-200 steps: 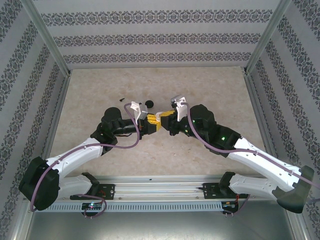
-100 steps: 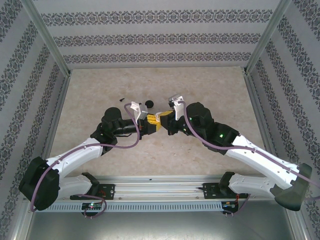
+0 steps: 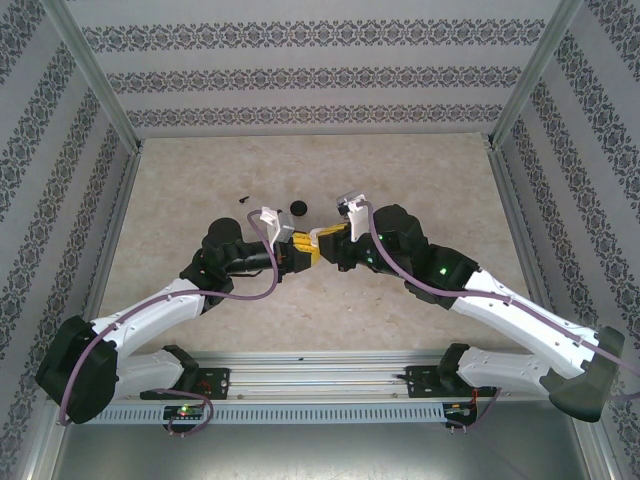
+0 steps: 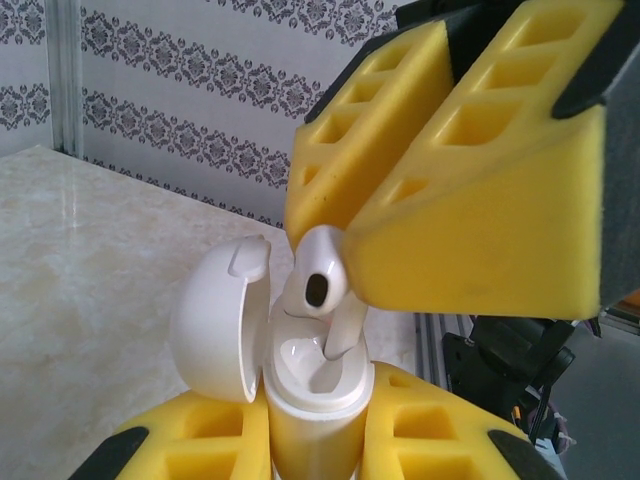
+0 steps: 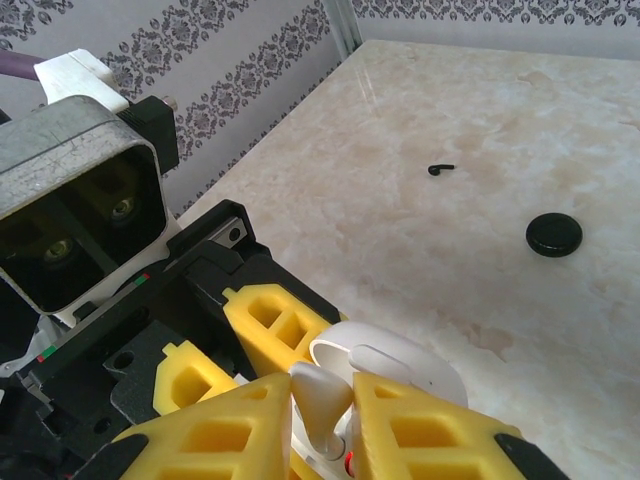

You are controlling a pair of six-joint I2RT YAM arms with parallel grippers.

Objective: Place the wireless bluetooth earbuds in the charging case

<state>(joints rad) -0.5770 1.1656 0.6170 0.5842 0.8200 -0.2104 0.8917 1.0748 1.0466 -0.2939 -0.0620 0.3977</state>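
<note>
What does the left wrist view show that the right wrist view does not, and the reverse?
Left wrist: the inside of the open charging case, with the earbud stem entering it. Right wrist: a black disc and a small black piece on the table. Both: the earbud in the right gripper, over the case clamped by the left gripper.

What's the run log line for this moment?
left gripper: holds small white glossy charging case, lid open | right gripper: holds tiny white plastic earbud, stem tip in case
</note>
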